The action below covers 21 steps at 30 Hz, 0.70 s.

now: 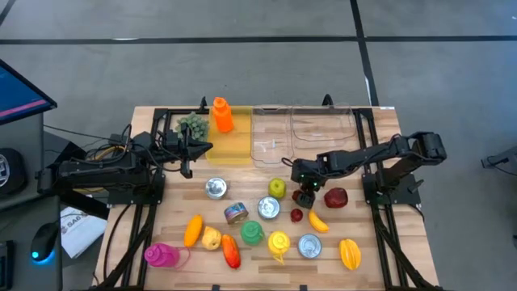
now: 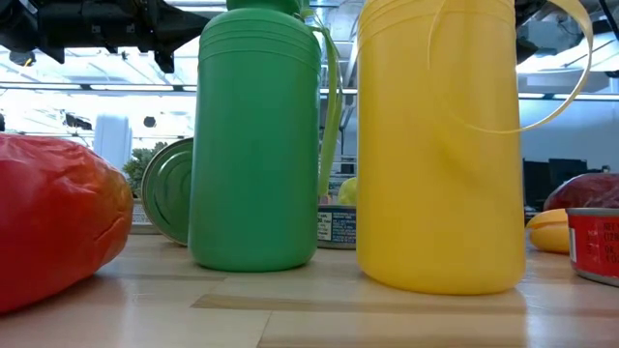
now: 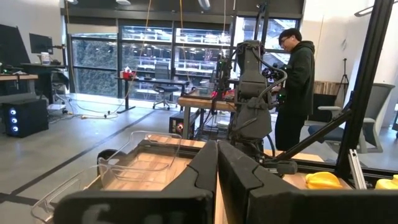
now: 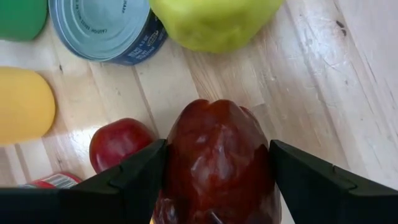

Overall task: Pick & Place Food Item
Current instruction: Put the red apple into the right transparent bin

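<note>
The right gripper (image 4: 217, 171) has its fingers either side of a dark red fruit (image 4: 217, 165) at mid-table, near the green apple (image 4: 214, 22) and a can (image 4: 106, 28) — keep the squeeze centred and lift straight up so the small red fruit (image 4: 121, 142) beside it isn't knocked. The left gripper (image 3: 216, 180), fingers pressed together, waits beside the trays (image 3: 134, 158) — likely the drop spot.

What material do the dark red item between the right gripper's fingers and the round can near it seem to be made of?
The dark red item, between the right gripper fingers, looks like glossy moulded plastic: its skin is shiny and creased, probably toy food. The can seems metal: a dull silver ringed lid above a printed paper label.
</note>
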{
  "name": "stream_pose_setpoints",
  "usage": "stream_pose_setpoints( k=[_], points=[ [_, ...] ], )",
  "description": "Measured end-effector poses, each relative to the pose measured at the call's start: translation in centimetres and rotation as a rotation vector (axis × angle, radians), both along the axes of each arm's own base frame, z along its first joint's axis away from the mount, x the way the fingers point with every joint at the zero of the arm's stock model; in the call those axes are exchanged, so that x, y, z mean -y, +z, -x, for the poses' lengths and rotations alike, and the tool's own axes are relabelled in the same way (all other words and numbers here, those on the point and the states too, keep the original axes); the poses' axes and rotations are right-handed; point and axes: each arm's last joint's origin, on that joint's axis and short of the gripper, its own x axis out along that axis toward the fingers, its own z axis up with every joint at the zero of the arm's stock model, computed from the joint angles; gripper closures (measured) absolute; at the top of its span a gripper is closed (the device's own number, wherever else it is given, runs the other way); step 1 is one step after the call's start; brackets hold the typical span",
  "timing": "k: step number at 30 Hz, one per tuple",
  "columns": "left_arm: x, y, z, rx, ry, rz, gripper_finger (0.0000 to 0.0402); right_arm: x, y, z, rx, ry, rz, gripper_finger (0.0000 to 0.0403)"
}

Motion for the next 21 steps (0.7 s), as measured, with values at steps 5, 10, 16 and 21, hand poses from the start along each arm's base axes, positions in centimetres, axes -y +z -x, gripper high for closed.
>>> stream_pose_setpoints(
  k=[5,10,16,21],
  points=[
    [0.00,0.00,0.00,0.000,0.000,0.000,0.0401,0.28,0.20,-0.07,0.026,0.017,0.004,0.0131],
    [0.00,-0.04,-0.01,-0.004,0.000,0.001,0.0401,0.29,0.25,-0.08,0.033,0.028,0.013,0.0154],
    [-0.01,-0.15,-0.03,-0.015,0.000,0.005,0.0401,0.30,0.25,-0.06,0.031,0.032,0.016,0.0188],
    [-0.01,-0.15,-0.03,-0.015,0.000,0.005,0.0401,0.30,0.26,-0.07,0.032,0.034,0.018,0.0195]
  ],
)
